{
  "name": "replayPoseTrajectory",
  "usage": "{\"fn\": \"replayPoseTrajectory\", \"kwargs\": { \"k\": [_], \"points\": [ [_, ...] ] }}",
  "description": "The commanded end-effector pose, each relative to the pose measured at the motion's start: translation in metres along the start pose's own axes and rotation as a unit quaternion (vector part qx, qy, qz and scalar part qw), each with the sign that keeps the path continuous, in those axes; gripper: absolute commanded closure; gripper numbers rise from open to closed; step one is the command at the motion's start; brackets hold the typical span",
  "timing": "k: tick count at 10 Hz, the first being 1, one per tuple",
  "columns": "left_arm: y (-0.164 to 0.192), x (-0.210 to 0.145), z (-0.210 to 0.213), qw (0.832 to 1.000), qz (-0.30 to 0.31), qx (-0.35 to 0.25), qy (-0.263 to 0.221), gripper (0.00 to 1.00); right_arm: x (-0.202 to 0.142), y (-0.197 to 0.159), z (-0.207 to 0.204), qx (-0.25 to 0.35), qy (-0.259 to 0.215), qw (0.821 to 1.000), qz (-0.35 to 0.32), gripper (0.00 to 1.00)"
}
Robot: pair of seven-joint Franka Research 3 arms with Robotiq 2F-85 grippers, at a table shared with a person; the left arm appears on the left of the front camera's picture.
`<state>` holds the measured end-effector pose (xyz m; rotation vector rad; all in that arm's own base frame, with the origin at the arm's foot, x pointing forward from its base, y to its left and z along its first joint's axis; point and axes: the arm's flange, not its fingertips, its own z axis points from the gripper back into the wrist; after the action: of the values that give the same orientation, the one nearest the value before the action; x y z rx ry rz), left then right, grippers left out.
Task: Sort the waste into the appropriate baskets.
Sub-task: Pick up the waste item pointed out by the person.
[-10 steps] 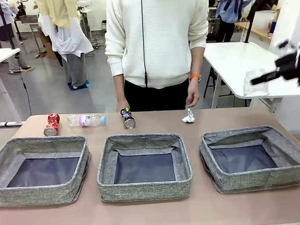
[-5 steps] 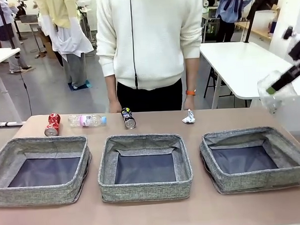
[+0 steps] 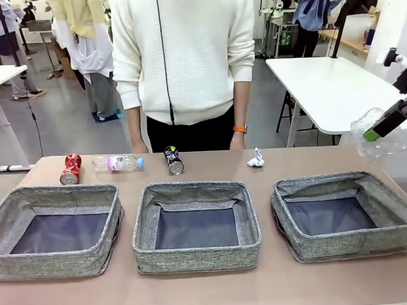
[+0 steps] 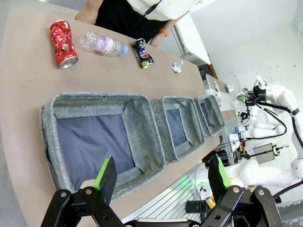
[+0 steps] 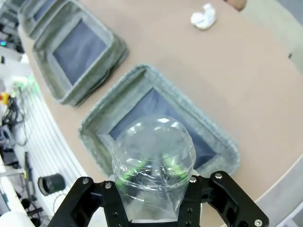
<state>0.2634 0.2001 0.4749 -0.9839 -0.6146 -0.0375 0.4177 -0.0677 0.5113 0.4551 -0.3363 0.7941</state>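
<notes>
Tan worktop (image 3: 196, 288), three grey baskets (image 3: 143, 229) in a row. Right hand (image 3: 376, 131) gripped crumpled clear plastic (image 3: 362, 127) in the air by the rightmost basket (image 3: 395, 215). Left hand (image 4: 163, 172) hung open, empty, near the leftmost basket (image 4: 142, 123).

Left pincer (image 4: 162, 165) hangs wide open; right pincer (image 3: 373, 134), held high, clamps crumpled clear plastic (image 5: 154, 142).

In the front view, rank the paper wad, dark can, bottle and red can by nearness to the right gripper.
From the right gripper:
1. paper wad, right of centre
2. dark can, middle
3. bottle, left
4. red can, far left
</notes>
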Motion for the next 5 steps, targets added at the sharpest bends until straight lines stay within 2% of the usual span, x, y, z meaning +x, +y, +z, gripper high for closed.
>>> {"fn": "replayPoseTrajectory", "kwargs": {
  "k": [1, 2, 3, 5],
  "points": [
    [-0.002, 0.002, 0.000, 1.000, -0.010, -0.008, -0.007, 0.00, -0.002, 0.003, -0.006, 0.005, 0.003, 1.000, 0.003, 0.84],
    [-0.002, 0.002, 0.000, 1.000, -0.010, -0.008, -0.007, 0.00, -0.001, 0.004, -0.022, 0.017, 0.006, 1.000, -0.026, 0.84],
    [-0.002, 0.002, 0.000, 1.000, -0.010, -0.008, -0.007, 0.00, 0.019, 0.009, -0.018, 0.011, -0.005, 0.999, -0.031, 0.84],
    [-0.002, 0.002, 0.000, 1.000, -0.010, -0.008, -0.007, 0.00, 0.082, 0.033, 0.008, 0.013, 0.037, 0.995, -0.087, 0.84]
  ]
}}
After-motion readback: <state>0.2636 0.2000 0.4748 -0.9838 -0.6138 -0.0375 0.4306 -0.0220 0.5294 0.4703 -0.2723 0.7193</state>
